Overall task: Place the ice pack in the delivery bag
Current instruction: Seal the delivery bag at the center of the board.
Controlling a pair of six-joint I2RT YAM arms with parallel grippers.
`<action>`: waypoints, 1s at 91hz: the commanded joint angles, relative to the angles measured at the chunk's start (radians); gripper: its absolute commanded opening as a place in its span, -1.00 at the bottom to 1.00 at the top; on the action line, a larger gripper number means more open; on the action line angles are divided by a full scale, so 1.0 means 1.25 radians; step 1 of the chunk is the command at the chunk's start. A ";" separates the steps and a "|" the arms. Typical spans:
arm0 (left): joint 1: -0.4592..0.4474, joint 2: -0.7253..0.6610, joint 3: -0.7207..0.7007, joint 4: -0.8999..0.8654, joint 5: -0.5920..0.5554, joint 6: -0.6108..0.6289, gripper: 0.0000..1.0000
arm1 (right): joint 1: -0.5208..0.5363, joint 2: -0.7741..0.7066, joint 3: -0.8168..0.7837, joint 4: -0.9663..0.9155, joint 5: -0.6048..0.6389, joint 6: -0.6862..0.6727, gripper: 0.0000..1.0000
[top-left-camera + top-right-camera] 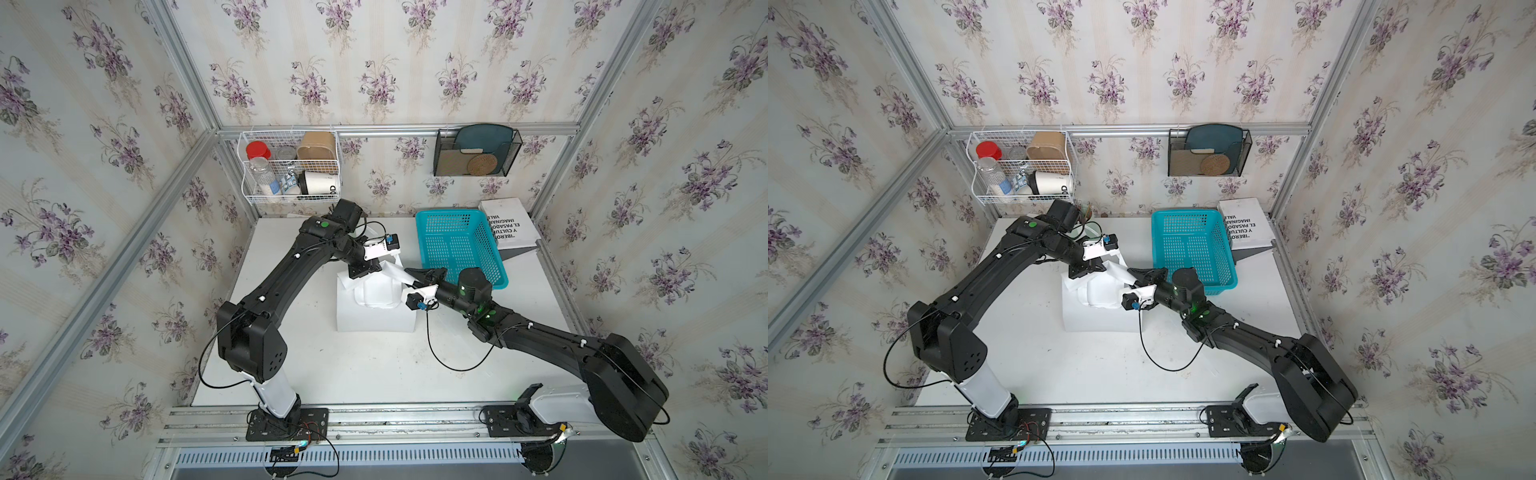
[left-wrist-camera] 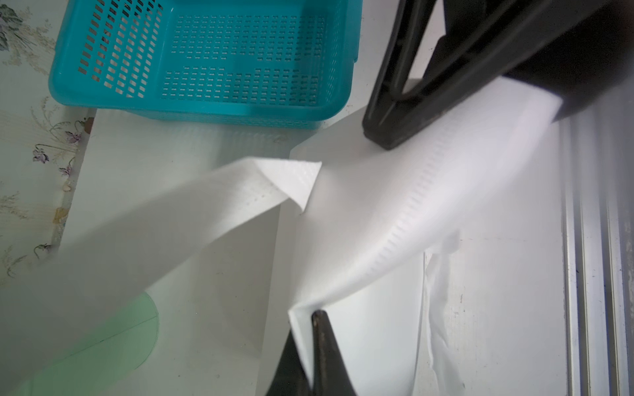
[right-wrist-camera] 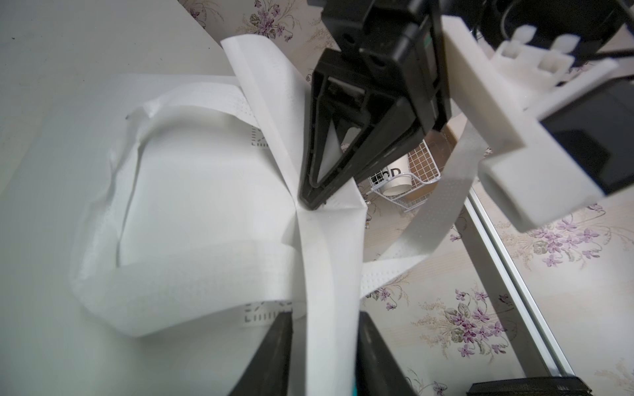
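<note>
The white delivery bag [image 1: 374, 320] [image 1: 1096, 320] stands in the middle of the table. My left gripper [image 1: 365, 272] [image 2: 314, 315] reaches down from the far side and is shut on a fold of the bag's upper edge [image 2: 302, 308]. My right gripper [image 1: 409, 272] [image 3: 324, 319] comes in from the right and is open. The bag's upper edge runs between its fingers. In the right wrist view the bag's flat side shows, framed by a loop handle. The ice pack itself is hidden.
An empty turquoise perforated basket [image 1: 459, 245] [image 2: 206, 61] stands just right of the bag, with a white book [image 1: 509, 224] behind it. On the back wall hang a white wire basket [image 1: 291, 166] with jars and cups and a black mesh holder [image 1: 476, 151].
</note>
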 commanded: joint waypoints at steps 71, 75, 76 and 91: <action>0.005 -0.033 0.014 -0.114 0.060 0.047 -1.00 | -0.149 0.005 0.268 -0.362 -0.422 0.881 0.93; 0.006 -0.036 0.011 -0.116 0.062 0.048 -1.00 | -0.136 0.015 0.274 -0.377 -0.379 0.870 0.93; 0.006 -0.037 0.010 -0.115 0.063 0.048 -1.00 | -0.134 0.017 0.275 -0.380 -0.375 0.870 0.93; 0.006 -0.041 0.004 -0.117 0.079 0.049 -1.00 | -0.081 0.066 0.313 -0.442 -0.286 0.826 0.89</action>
